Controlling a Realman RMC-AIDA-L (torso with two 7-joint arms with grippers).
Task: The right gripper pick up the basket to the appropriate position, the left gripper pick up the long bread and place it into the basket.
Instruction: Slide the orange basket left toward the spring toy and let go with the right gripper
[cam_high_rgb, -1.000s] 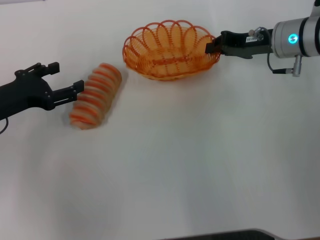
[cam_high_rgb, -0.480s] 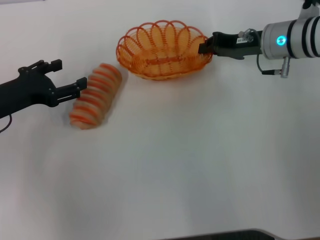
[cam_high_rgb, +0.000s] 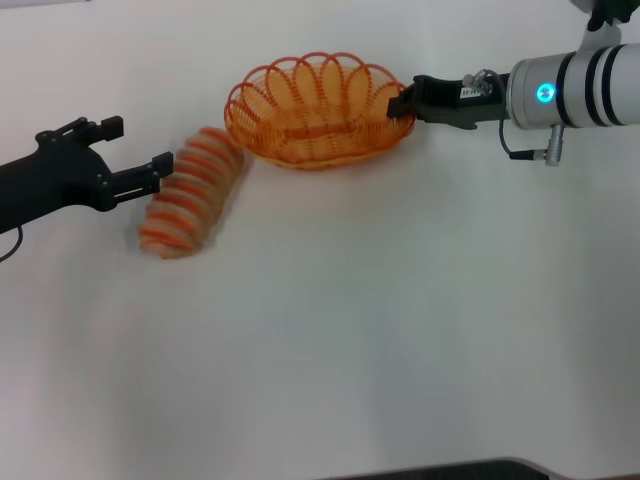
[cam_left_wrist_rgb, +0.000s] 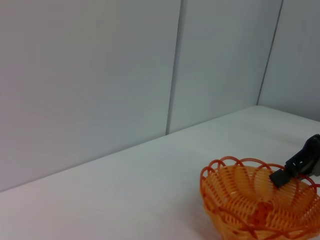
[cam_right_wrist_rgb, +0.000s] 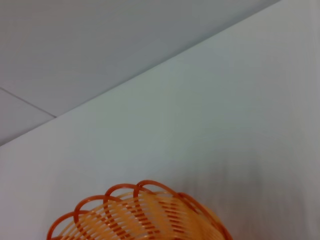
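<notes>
— Where's the basket (cam_high_rgb: 317, 113) sitting?

— Toward the far side of the white worktop (cam_high_rgb: 380, 320), a little left of the middle as the robot sees it. The right gripper (cam_high_rgb: 401, 103) has its fingers pinched on the scalloped rim at the basket's right end. In the left wrist view a black finger (cam_left_wrist_rgb: 280, 176) hooks over that rim, and the basket (cam_left_wrist_rgb: 255, 206) is empty inside.

— And the long bread (cam_high_rgb: 191, 190)?

— Lying on the worktop to the basket's left and nearer the robot, slanted, its upper end just beside the basket's left rim, though I can't tell if they touch. The left gripper (cam_high_rgb: 132, 154) is at the bread's left side, fingers spread wide. The lower finger's tip is right against the loaf's flank; the upper finger stands off, clear of it.

— How much room is there around them?

— Plenty. The near half of the worktop is bare white, and so is the stretch to the right under the right arm. Behind the basket the surface runs to a pale grey panelled wall (cam_left_wrist_rgb: 100, 75), as both wrist views show. A dark edge (cam_high_rgb: 450, 470) cuts the bottom of the head view.

— Count it up for me.

— One basket, one loaf, two grippers, one on each side.
</notes>
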